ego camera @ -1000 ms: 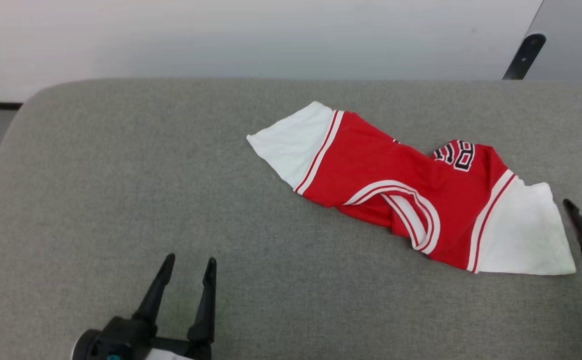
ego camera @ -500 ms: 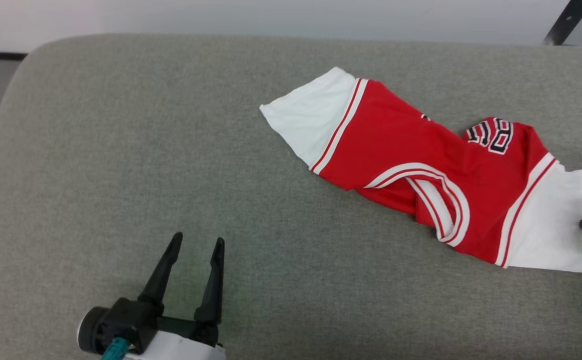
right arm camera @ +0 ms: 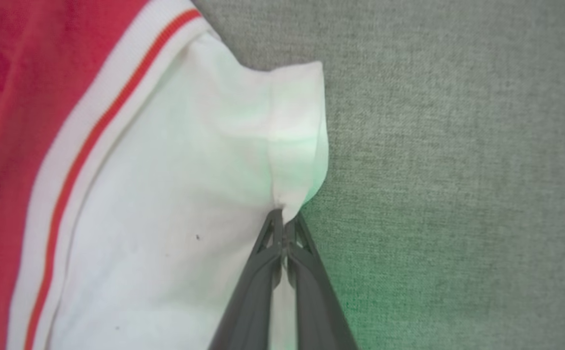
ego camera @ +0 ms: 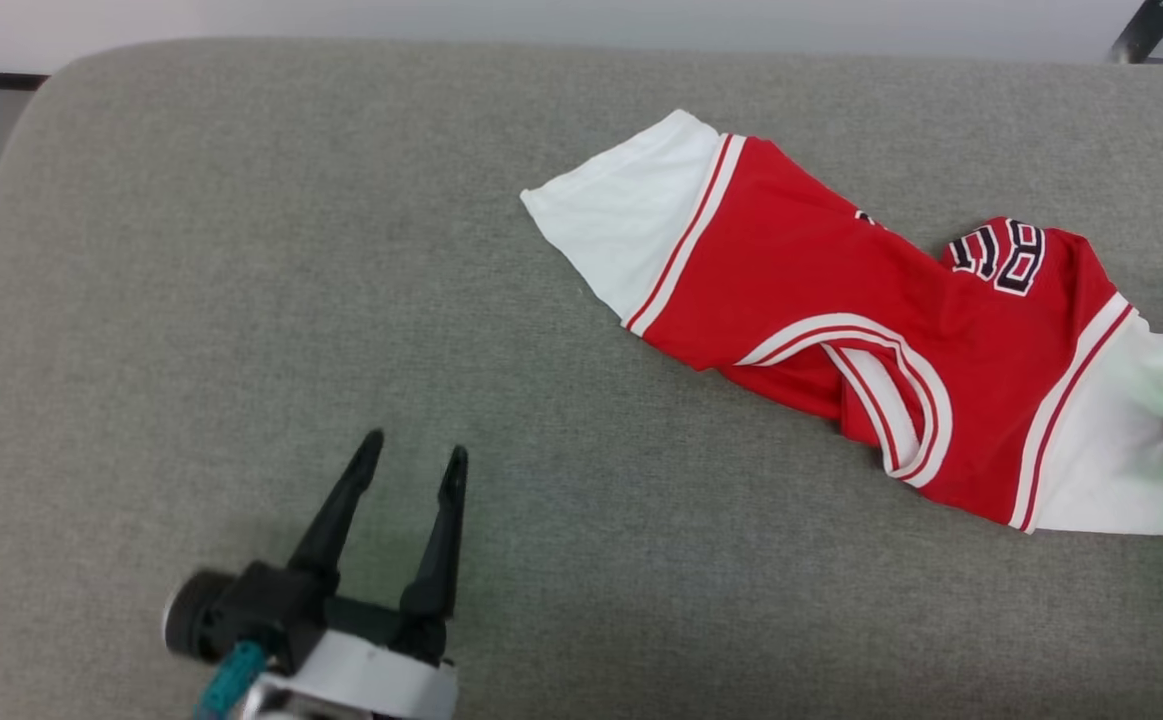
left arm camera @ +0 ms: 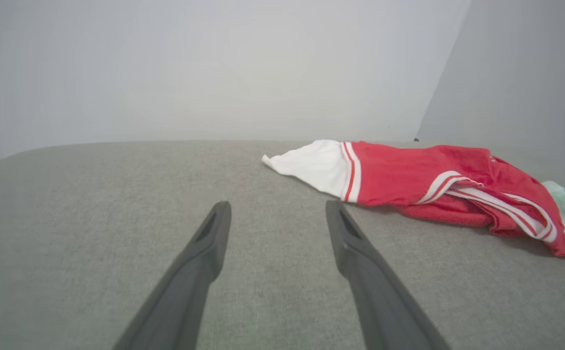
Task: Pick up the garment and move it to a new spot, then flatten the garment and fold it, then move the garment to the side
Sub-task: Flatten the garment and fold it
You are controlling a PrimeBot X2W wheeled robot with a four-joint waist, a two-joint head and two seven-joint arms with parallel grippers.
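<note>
The pick-up looks begun: the right gripper point(right arm camera: 284, 219) pinches the white sleeve point(right arm camera: 165, 170) of the red soft-fabric T-shirt point(ego camera: 821, 300) towards the right edge of the grey cushion point(ego camera: 241, 250), while the left gripper point(ego camera: 413, 445) gapes empty, so lifting clear seems next.

We log garment point(ego camera: 811, 300): red body, white sleeves, red-and-white striped trim, black-and-white print. Cloth at the tips of dark grey right gripper point(right arm camera: 283, 218) is white, tinted green. Left gripper point(ego camera: 415, 444) black, surface point(ego camera: 191, 250) beneath it heathered grey.
</note>
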